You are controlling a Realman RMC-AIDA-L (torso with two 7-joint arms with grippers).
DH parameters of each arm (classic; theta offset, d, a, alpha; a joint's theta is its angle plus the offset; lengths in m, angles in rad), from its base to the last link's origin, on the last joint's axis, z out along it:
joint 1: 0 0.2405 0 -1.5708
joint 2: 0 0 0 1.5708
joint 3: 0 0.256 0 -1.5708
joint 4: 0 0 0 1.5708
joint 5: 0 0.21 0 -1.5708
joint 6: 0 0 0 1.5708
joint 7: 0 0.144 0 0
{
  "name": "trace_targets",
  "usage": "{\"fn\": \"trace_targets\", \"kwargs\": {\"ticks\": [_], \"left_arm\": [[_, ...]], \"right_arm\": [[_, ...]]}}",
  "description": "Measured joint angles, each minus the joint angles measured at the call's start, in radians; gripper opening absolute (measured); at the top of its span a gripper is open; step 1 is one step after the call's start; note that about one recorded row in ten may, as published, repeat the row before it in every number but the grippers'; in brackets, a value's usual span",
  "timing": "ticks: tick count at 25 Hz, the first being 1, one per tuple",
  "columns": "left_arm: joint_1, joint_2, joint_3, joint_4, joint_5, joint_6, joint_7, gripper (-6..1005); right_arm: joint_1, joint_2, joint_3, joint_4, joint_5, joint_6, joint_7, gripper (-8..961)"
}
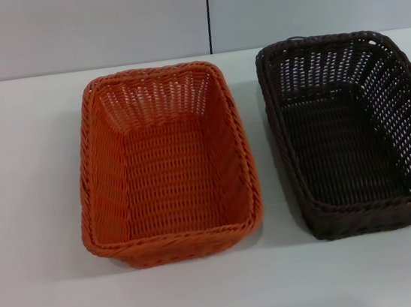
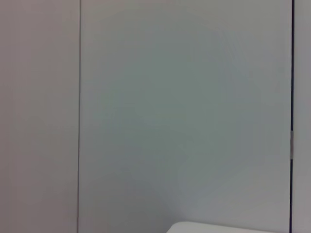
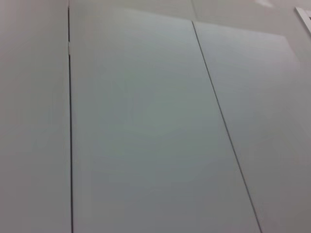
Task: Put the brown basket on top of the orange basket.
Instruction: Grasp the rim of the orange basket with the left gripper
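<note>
The orange basket (image 1: 165, 162) stands upright and empty on the white table, a little left of the middle in the head view. The brown basket (image 1: 354, 130) stands upright and empty beside it on the right, apart from it by a narrow gap, and its right side runs past the picture's edge. Neither gripper nor arm shows in the head view. Both wrist views show pale wall panels with dark seams.
The white table (image 1: 33, 221) carries both baskets. A pale panelled wall (image 1: 97, 24) with a dark vertical seam stands behind its far edge. A white corner (image 2: 218, 227) shows low in the left wrist view.
</note>
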Motion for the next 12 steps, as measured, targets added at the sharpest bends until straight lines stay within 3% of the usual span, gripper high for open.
{"fn": "trace_targets", "kwargs": {"ticks": [12], "left_arm": [[-0.014, 0.012, 0.011, -0.006, 0.009, 0.02, 0.02, 801]], "right_arm": [[0.013, 0.001, -0.003, 0.001, -0.052, -0.029, 0.008, 660]]}}
